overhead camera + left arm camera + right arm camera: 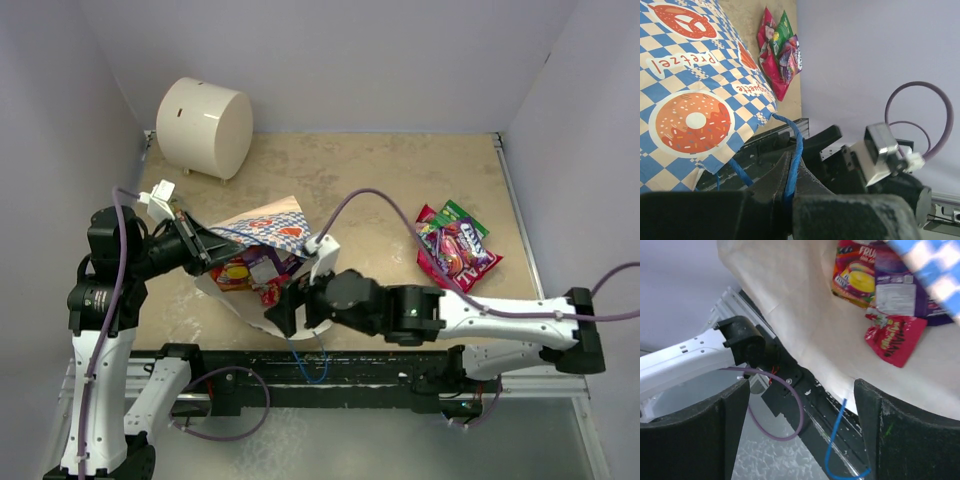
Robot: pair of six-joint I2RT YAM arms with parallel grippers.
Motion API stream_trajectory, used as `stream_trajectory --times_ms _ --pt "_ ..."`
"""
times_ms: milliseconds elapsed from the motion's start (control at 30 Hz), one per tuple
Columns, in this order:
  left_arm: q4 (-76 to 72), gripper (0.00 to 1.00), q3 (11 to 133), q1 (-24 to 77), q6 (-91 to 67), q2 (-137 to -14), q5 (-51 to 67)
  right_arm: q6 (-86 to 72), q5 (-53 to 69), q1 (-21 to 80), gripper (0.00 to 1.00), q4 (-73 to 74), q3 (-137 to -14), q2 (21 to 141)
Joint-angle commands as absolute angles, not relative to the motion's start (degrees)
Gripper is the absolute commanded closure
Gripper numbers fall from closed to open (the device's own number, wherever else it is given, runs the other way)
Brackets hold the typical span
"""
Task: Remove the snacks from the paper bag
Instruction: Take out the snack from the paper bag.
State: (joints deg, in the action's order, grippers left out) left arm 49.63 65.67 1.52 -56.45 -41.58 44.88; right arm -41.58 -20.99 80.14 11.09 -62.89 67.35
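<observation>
The blue-and-white checked paper bag (272, 222) lies on its side at the table's near left, its mouth towards the near edge. My left gripper (203, 246) is shut on its blue cord handle (795, 145), which runs between the jaws (790, 167). The bag's printed side (695, 85) fills the upper left of that view. Inside the cream lining (790, 300) lie an orange-yellow packet (855, 275), a purple one (900, 290) and a red one (892, 337). My right gripper (285, 310) is open and empty (802, 405) just at the bag's mouth. Several packets (457, 245) lie piled on the table at the right.
A large cream cylinder (205, 115) stands at the back left. Pale walls close in the table on three sides. A black rail (330, 385) runs along the near edge, with the second blue cord handle (835, 440) hanging over it.
</observation>
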Motion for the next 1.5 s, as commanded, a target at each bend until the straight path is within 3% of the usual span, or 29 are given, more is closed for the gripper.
stream_trajectory --times_ms 0,233,467,533,700,1100,1333,1467 --pt "45.2 1.0 65.9 1.7 -56.9 -41.1 47.7 -42.5 -29.7 84.5 0.2 6.3 -66.0 76.2" --pt "45.1 1.0 66.2 1.6 -57.4 -41.1 48.1 -48.8 -36.1 84.6 0.49 9.6 -65.7 84.8" --pt "46.8 1.0 66.9 1.6 -57.9 -40.7 47.5 -48.9 -38.5 84.2 0.6 5.1 -64.5 93.6" --pt "46.9 1.0 66.9 1.6 -58.5 -40.7 47.4 -50.0 -39.2 84.0 0.59 7.0 -66.7 98.1" --pt "48.1 1.0 67.1 1.6 -58.6 -40.5 47.8 -47.8 -41.7 83.0 0.35 4.7 -68.9 103.1" --pt "51.5 1.0 67.9 1.6 -56.3 -41.5 50.3 -37.1 -34.2 76.5 0.08 -12.2 -66.7 106.1" --pt "52.8 1.0 68.9 1.6 -55.4 -42.5 50.6 -38.0 -33.6 75.1 0.04 -8.4 -73.2 114.0" --pt "54.1 1.0 69.5 1.6 -54.6 -42.5 50.4 -41.5 -35.5 74.8 0.14 -0.7 -76.8 117.6"
